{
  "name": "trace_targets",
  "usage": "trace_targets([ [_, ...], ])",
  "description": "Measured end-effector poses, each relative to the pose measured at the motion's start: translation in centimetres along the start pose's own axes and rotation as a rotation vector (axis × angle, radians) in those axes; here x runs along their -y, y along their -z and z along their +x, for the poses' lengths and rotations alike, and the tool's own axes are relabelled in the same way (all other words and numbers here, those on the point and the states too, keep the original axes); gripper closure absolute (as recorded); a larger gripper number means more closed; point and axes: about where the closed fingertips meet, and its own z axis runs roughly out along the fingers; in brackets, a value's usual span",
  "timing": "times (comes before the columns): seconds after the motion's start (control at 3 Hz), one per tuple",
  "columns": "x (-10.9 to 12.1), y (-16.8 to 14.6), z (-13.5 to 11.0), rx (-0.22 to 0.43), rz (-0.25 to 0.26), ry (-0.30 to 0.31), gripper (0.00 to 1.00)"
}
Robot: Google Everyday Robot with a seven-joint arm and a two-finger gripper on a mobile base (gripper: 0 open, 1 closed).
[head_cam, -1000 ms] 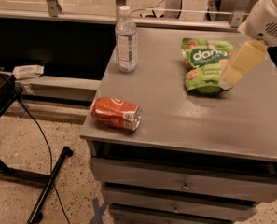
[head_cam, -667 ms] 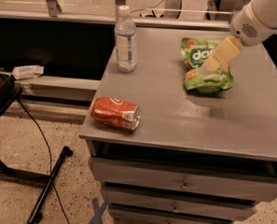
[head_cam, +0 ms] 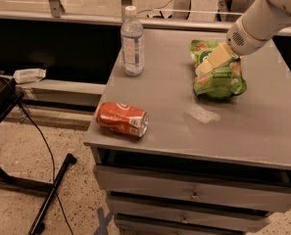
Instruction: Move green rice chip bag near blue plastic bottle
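The green rice chip bag (head_cam: 218, 80) lies flat on the right half of the grey cabinet top (head_cam: 174, 111). The blue plastic bottle (head_cam: 132, 43), clear with a white cap and pale label, stands upright at the back left of the top. My gripper (head_cam: 209, 62), with cream-coloured fingers, comes in from the upper right on a white arm and sits over the bag's upper middle, covering its lettering. I cannot see whether it touches the bag.
An orange soda can (head_cam: 122, 119) lies on its side near the front left edge of the top. Drawers are below the top. A black stand leg and cable (head_cam: 47, 190) are on the floor at left.
My gripper has moved left and down, from the bag's right edge to over its upper middle. The bag, bottle and can have not moved.
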Motion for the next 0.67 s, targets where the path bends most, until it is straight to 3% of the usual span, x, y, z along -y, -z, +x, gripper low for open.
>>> trace_targets([
  [0.33,0.7,-1.2,0.5,-0.047,0.043,-0.083,0.00],
  [0.67,0.7,-2.6,0.8,-0.112,0.057,-0.120,0.25],
])
